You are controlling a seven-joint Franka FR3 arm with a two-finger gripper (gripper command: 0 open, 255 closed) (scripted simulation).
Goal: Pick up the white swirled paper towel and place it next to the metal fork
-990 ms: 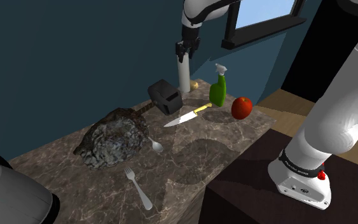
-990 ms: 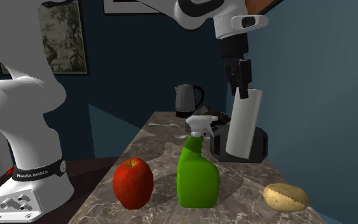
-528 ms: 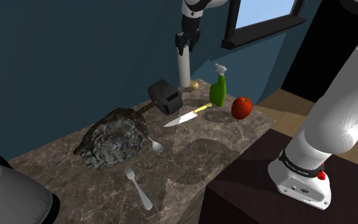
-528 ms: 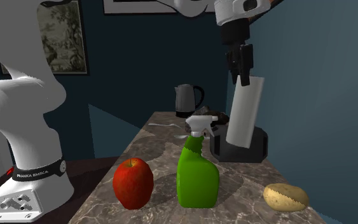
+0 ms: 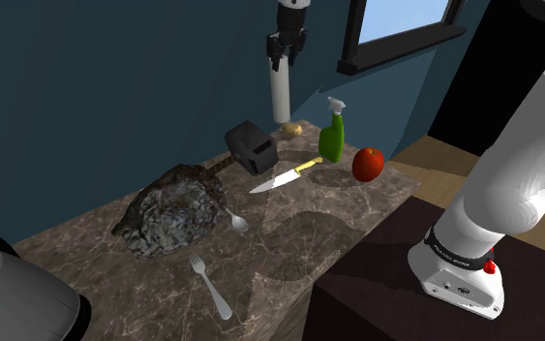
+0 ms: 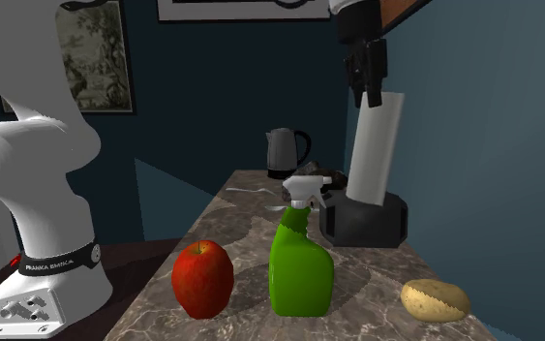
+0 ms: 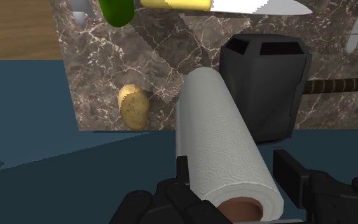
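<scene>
Tool (image 5: 284, 60), pointing straight down, clasps one paper towel roll (image 5: 280, 95); one fork (image 5: 210, 288) lies at its shoulder-view seven o'clock.

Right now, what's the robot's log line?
claw: shut on paper towel roll | roll: upright, off the counter | fork: lying on counter, untouched

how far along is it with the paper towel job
Done: the grasp; the end effector is shut on the paper towel roll. In hand: the roll hangs above the counter by the dark hammer head. Left: carrying it to the fork and setting it down alongside.
</scene>
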